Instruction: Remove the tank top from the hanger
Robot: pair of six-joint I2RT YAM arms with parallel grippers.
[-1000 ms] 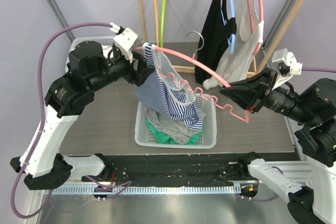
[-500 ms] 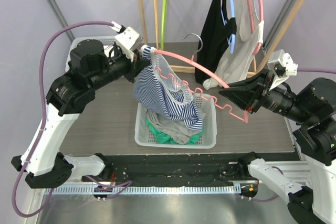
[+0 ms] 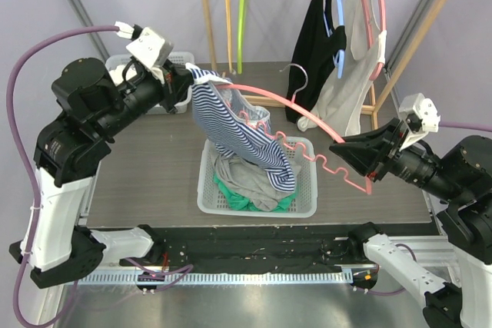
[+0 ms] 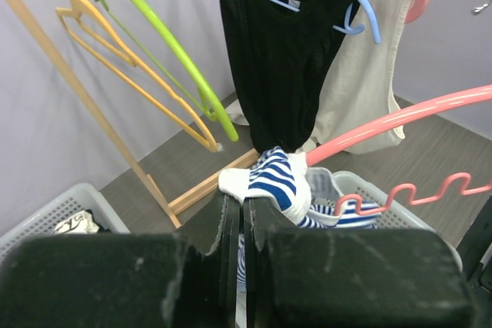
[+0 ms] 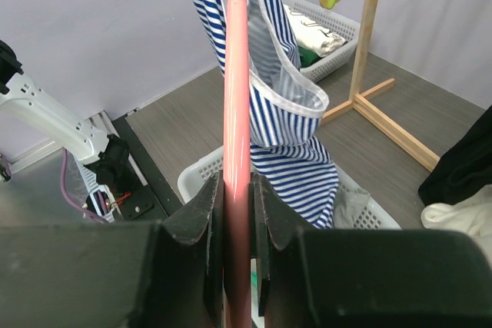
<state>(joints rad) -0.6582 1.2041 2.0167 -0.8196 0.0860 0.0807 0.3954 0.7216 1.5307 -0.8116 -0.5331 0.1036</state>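
Observation:
The blue-and-white striped tank top (image 3: 238, 128) hangs from the left end of a pink hanger (image 3: 307, 117) above the basket. My left gripper (image 3: 188, 78) is shut on the top's white-edged strap (image 4: 277, 182), stretching it up and to the left of the hanger's end. In the left wrist view the left gripper (image 4: 244, 207) pinches the cloth at its tips, and the pink hanger (image 4: 400, 117) runs off to the right. My right gripper (image 3: 347, 148) is shut on the hanger's right part. In the right wrist view the pink hanger (image 5: 236, 97) runs straight out from the right gripper (image 5: 237, 190), with the tank top (image 5: 296, 151) draped on it.
A white basket (image 3: 206, 193) under the top holds grey and green clothes. Behind it a wooden rack (image 3: 206, 21) carries a black top (image 3: 319, 28), a beige top (image 3: 350, 74) and green and orange hangers. A second basket (image 3: 183, 57) sits at the back left.
My left gripper closed on the tank top's strap and drew it up and to the left. The right gripper with the hanger shifted slightly right and down.

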